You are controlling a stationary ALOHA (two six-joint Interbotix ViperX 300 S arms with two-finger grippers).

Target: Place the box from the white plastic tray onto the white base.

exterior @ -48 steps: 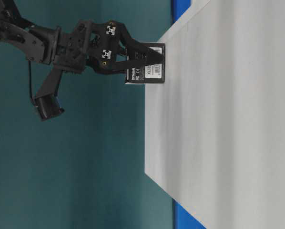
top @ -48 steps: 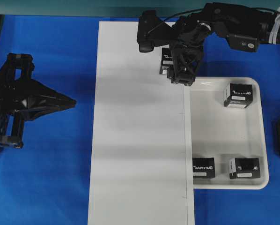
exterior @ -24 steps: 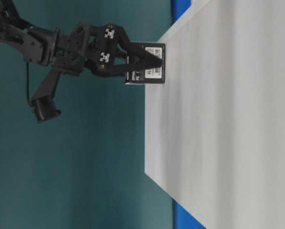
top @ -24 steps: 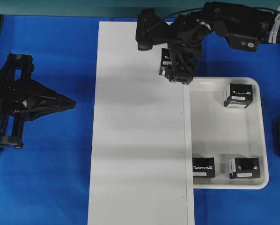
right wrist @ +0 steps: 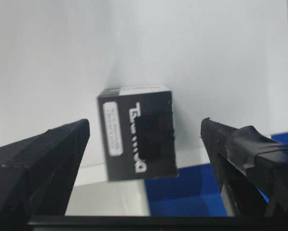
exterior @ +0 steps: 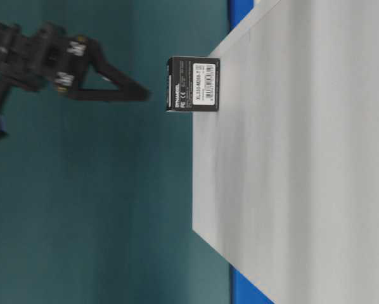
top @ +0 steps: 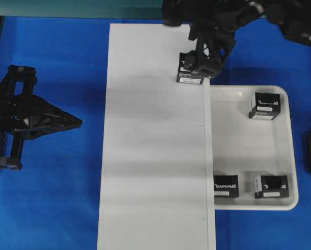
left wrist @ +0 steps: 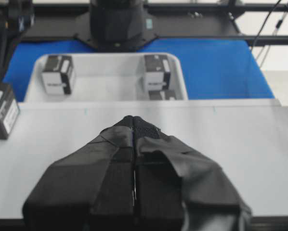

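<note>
On the base [top: 155, 156], near its far right corner, the box [top: 191, 73] stood by itself, label strip toward the near side in the overhead view. Your right gripper [top: 207, 44] hung above it with jaws spread wide, holding nothing. From the right wrist camera you saw the box [right wrist: 138, 138] between the two fingers [right wrist: 240, 149], clear gaps on both sides, no contact. The table-level view showed the box [exterior: 192, 84] seated at the base's edge [exterior: 291, 158], with the right gripper [exterior: 104, 79] well apart from it, blurred.

Beside the base, touching its right edge, lay the tray [top: 283, 146]. Three more boxes sat in it: one at the far right corner [top: 264, 105], two at the near end [top: 225, 185] [top: 271, 186], side by side but apart.

Your left gripper [top: 67, 123] sat over the blue cloth [top: 56, 208] left of the base, pointing toward it, not reaching its edge. In the left wrist view its fingers [left wrist: 134, 139] were pressed together, nothing between them. That view looked across the base [left wrist: 230, 134] to the tray [left wrist: 180, 77]; the placed box [left wrist: 2, 110] showed at the left margin, partly cut off.
</note>
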